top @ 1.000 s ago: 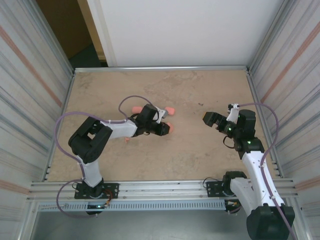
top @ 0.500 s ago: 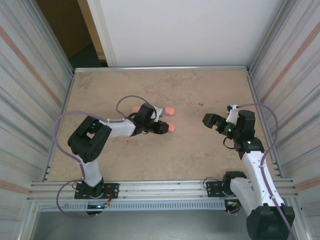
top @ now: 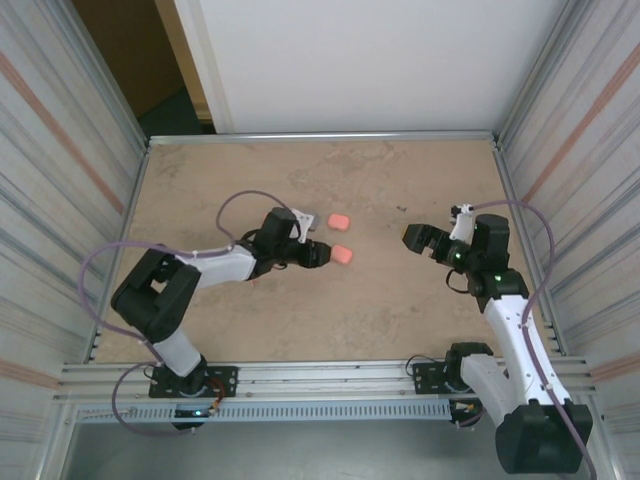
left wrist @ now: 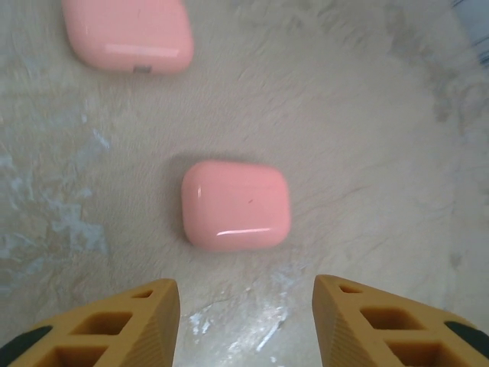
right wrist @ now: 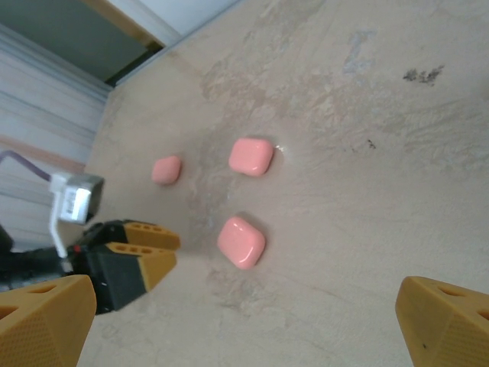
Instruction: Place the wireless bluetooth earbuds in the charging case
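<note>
Left gripper [left wrist: 246, 289]: jaws spread, nothing between them, low over the mottled beige desk [left wrist: 382, 115]. Just ahead of the tips, not touching, lies a glossy salmon-pink rounded-square charging case [left wrist: 235, 204], flat, apparently closed. A second pink case [left wrist: 127, 34] lies beyond it. Right gripper [right wrist: 246, 290]: jaws spread wide, empty, well apart from both cases. A third pink case [right wrist: 166, 169] lies near the second.
</note>
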Robot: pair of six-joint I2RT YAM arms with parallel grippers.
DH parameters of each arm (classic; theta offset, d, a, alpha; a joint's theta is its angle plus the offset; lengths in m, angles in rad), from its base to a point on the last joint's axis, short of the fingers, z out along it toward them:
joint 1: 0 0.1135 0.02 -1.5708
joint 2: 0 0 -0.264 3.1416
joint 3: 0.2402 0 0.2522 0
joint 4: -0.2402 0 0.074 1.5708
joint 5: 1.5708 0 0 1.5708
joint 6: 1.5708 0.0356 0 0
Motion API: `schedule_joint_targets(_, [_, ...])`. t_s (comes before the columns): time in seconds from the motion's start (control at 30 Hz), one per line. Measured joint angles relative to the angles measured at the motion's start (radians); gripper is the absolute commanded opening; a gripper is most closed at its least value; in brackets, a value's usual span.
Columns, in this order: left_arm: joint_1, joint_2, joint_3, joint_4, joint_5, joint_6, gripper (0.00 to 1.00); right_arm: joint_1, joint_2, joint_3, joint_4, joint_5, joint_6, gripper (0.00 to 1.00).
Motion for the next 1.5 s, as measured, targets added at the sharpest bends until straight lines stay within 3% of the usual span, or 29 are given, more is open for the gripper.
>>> schedule_joint_targets(0.17, [0.039,-0.102,-0.059,0.065,0.0,-0.012,0.53,0.141,0.087,0.077,-0.005,0.048,-0.071,1.0])
schedule_joint_targets(0.4, [0.209,-0.198,-0.142,0.115,0.012,-0.05,0.54,0.314,0.342,0.267,-0.01,0.088,-0.176,0.98])
schedule_joint_targets(0.6, [0.362,-0.286,-0.239,0.167,0.028,-0.107,0.54,0.414,0.596,0.449,-0.027,0.104,-0.277,0.93])
schedule_joint_targets(0.8, [0.46,-0.411,-0.346,0.186,0.026,-0.15,0.6,0.482,0.845,0.68,-0.084,0.106,-0.408,0.87])
schedule_joint_targets(1.2, [0.503,-0.715,-0.436,0.087,-0.095,-0.137,0.76,0.585,1.265,1.096,-0.22,0.14,-0.61,0.88])
schedule_joint_targets(1.5, [0.504,-0.8,-0.46,0.008,-0.152,-0.125,0.84,0.626,1.488,1.365,-0.286,0.164,-0.65,0.86])
